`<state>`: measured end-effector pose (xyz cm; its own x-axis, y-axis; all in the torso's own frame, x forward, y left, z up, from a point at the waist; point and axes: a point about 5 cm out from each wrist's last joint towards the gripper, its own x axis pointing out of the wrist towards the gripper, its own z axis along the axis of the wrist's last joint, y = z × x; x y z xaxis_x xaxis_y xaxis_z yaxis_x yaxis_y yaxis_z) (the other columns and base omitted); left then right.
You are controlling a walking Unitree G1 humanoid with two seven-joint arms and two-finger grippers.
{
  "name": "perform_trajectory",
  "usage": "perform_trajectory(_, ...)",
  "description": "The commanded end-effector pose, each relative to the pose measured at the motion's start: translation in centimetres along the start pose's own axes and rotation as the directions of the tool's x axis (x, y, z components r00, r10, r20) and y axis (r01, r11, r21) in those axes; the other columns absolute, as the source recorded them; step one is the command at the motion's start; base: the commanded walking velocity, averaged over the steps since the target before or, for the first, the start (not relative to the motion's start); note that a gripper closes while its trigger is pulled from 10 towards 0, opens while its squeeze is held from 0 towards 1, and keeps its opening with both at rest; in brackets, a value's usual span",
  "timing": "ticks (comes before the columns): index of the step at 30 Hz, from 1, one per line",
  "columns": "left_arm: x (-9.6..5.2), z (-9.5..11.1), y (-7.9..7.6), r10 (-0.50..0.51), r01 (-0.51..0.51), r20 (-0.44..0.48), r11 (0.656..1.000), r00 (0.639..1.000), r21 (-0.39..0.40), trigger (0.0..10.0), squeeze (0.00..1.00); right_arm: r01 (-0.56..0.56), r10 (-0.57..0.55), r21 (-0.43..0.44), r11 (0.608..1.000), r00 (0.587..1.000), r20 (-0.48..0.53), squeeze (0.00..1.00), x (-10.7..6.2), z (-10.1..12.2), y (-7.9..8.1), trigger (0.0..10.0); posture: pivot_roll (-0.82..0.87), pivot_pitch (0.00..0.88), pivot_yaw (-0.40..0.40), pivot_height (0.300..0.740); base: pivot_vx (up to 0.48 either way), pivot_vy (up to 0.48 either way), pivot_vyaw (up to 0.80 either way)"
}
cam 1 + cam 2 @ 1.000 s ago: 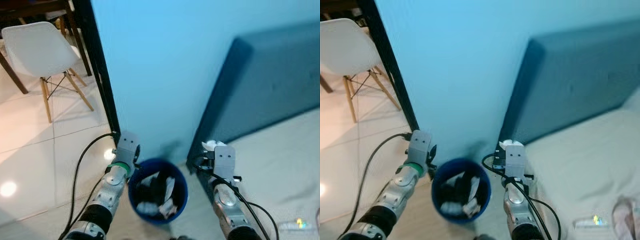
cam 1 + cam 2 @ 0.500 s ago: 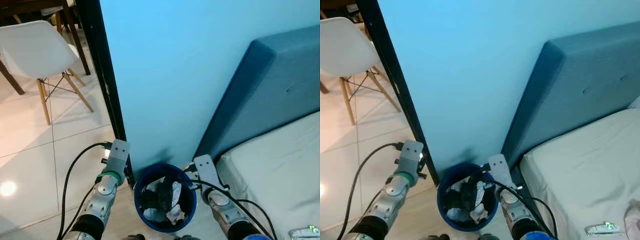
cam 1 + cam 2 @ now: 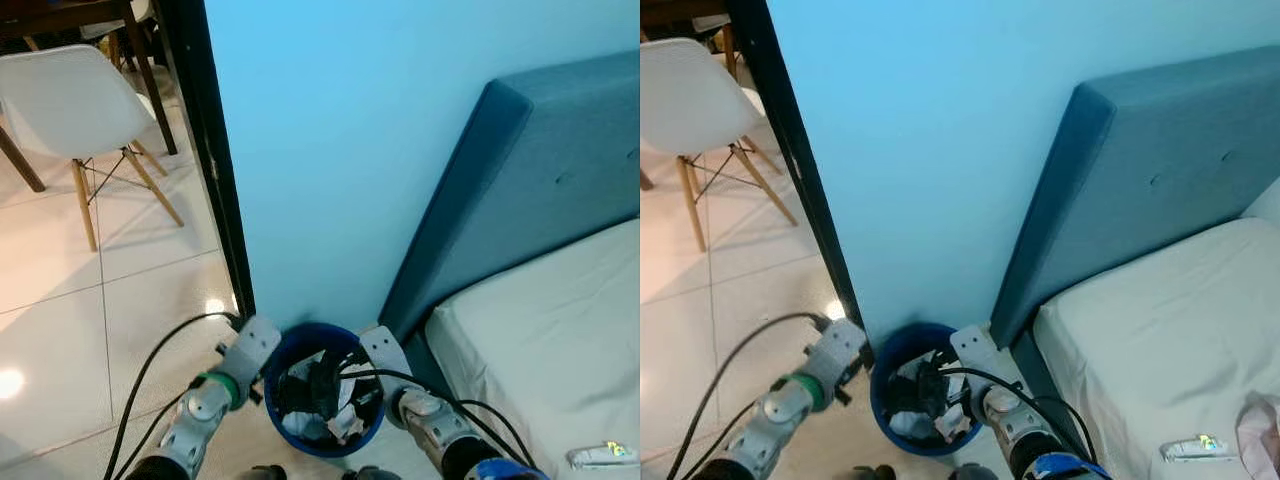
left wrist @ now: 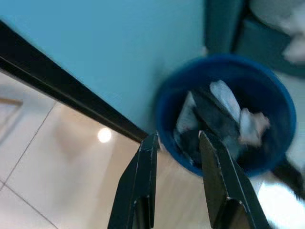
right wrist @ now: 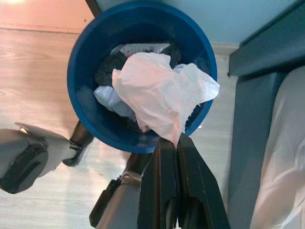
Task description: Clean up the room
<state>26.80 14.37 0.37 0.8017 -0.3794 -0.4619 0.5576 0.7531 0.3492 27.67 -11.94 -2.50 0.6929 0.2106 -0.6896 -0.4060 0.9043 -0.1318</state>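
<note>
Right wrist view: right gripper [image 5: 170,143], jaws pinched on a crumpled white tissue [image 5: 159,98], hangs over the blue bin [image 5: 86,57] beside the bed [image 3: 540,350]; disposal step, next move calls for release; left gripper [image 4: 177,143] idles beside bin, jaws narrowly parted, empty.

Bright, even light; lamp glare on floor tiles [image 3: 60,330]; left wrist view blurred.

Blue bin [image 5: 83,86] holds black and white rubbish; white crumpled tissue [image 5: 159,98]; teal headboard [image 3: 520,190] at three o'clock; white chair [image 3: 70,100] at ten o'clock.
</note>
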Motion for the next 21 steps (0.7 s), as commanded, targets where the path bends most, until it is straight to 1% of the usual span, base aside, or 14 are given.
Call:
perform_trajectory(1, -0.7, -0.7, -0.7, -0.048, 0.048, -0.016, 0.997, 0.999, 0.058, 10.0, 0.0, -0.003, 0.003, -0.02, 1.0, 0.999, -0.032, 0.0, 0.0, -1.0, 0.5, 10.0, 0.03, 0.22, 0.004, 0.74, 0.0, 0.0, 0.0)
perform_trajectory(2, -0.7, -0.7, -0.7, -0.048, 0.048, -0.016, 0.997, 0.999, 0.058, 10.0, 0.0, -0.003, 0.003, -0.02, 1.0, 0.999, -0.032, 0.0, 0.0, -1.0, 0.5, 10.0, 0.03, 0.22, 0.004, 0.74, 0.0, 0.0, 0.0)
perform_trajectory(3, -1.2, -1.0, -0.7, -0.052, 0.053, -0.019, 0.995, 0.998, 0.08, 10.0, 0.0, -0.001, 0.0, -0.026, 1.0, 1.0, -0.022, 0.0, 0.0, -1.0, 0.5, 10.0, 0.04, 0.232, 0.002, 0.74, 0.0, 0.0, 0.0)
perform_trajectory(4, -1.5, -1.0, -0.6, -0.035, 0.036, -0.008, 0.997, 0.999, 0.074, 10.0, 0.0, -0.008, 0.008, -0.014, 1.0, 1.0, -0.01, 0.0, 0.0, -0.8, 0.7, 10.0, 0.05, 0.249, -0.002, 0.74, 0.0, 0.0, 0.0)
perform_trajectory(6, -1.8, -0.7, -0.3, 0.012, -0.012, 0.014, 1.0, 1.0, 0.022, 10.0, 0.0, -0.018, 0.018, 0.006, 1.0, 1.0, 0.013, 0.0, 0.0, -0.5, 0.9, 10.0, 0.05, 0.254, -0.005, 0.74, 0.0, 0.0, 0.0)
perform_trajectory(7, -1.7, -0.6, -0.1, 0.058, -0.057, 0.01, 0.997, 0.998, -0.05, 10.0, 0.0, -0.004, 0.003, 0.029, 1.0, 0.999, 0.032, 0.0, 0.0, -0.4, 0.9, 10.0, 0.05, 0.254, -0.005, 0.74, 0.0, 0.0, 0.0)
perform_trajectory(8, -1.7, -0.6, -0.1, 0.058, -0.057, 0.01, 0.997, 0.998, -0.05, 10.0, 0.0, -0.004, 0.003, 0.029, 1.0, 0.999, 0.032, 0.0, 0.0, -0.4, 0.9, 10.0, 0.05, 0.254, -0.005, 0.74, 0.0, 0.0, 0.0)
perform_trajectory(9, -1.6, -0.5, -0.1, 0.091, -0.091, -0.006, 0.989, 0.996, -0.119, 10.0, 0.0, 0.013, -0.016, 0.059, 0.998, 0.999, 0.047, 0.0, 0.0, -0.3, 0.8, 10.0, 0.05, 0.253, -0.007, 0.74, 0.0, 0.0, 0.0)
perform_trajectory(10, -1.4, -0.5, -0.2, 0.105, -0.106, -0.014, 0.982, 0.994, -0.158, 10.0, 0.0, 0.026, -0.03, 0.082, 0.996, 0.998, 0.056, 0.0, -0.1, -0.4, 0.7, 10.0, 0.05, 0.251, -0.006, 0.74, 0.0, 0.0, 0.0)
perform_trajectory(11, -1.2, -0.3, -0.5, 0.095, -0.097, -0.015, 0.983, 0.995, -0.159, 10.0, 0.0, 0.035, -0.041, 0.096, 0.995, 0.997, 0.061, 0.0, -0.1, -0.6, 0.8, 10.0, 0.04, 0.242, -0.002, 0.74, 0.0, 0.0, 0.0)
perform_trajectory(13, -1.2, -0.3, -0.5, 0.095, -0.097, -0.015, 0.983, 0.995, -0.159, 10.0, 0.0, 0.035, -0.041, 0.096, 0.995, 0.997, 0.061, 0.0, -0.1, -0.6, 0.8, 10.0, 0.04, 0.242, -0.002, 0.74, 0.0, 0.0, 0.0)
perform_trajectory(17, -0.6, 0.4, -2.0, 0.022, -0.021, 0.008, 0.994, 1.0, -0.107, 10.0, 0.0, 0.028, -0.032, 0.1, 0.995, 0.999, 0.044, 0.0, -0.3, -1.5, 1.3, 10.0, 0.03, 0.239, 0.006, 0.74, 0.0, 0.0, 0.0)
perform_trajectory(20, -0.5, 0.5, -2.2, 0.01, -0.009, 0.012, 0.995, 1.0, -0.1, 10.0, 0.0, 0.025, -0.029, 0.099, 0.995, 0.999, 0.038, 0.0, -0.3, -1.7, 1.3, 10.0, 0.03, 0.241, 0.01, 0.74, 0.0, 0.0, 0.0)
perform_trajectory(21, -0.5, 0.7, -2.4, -0.014, 0.016, 0.018, 0.996, 1.0, -0.092, 10.0, 0.0, 0.025, -0.028, 0.101, 0.995, 0.999, 0.027, 0.0, -0.3, -2.0, 1.4, 10.0, 0.03, 0.246, 0.011, 0.74, 0.0, 0.0, 0.0)
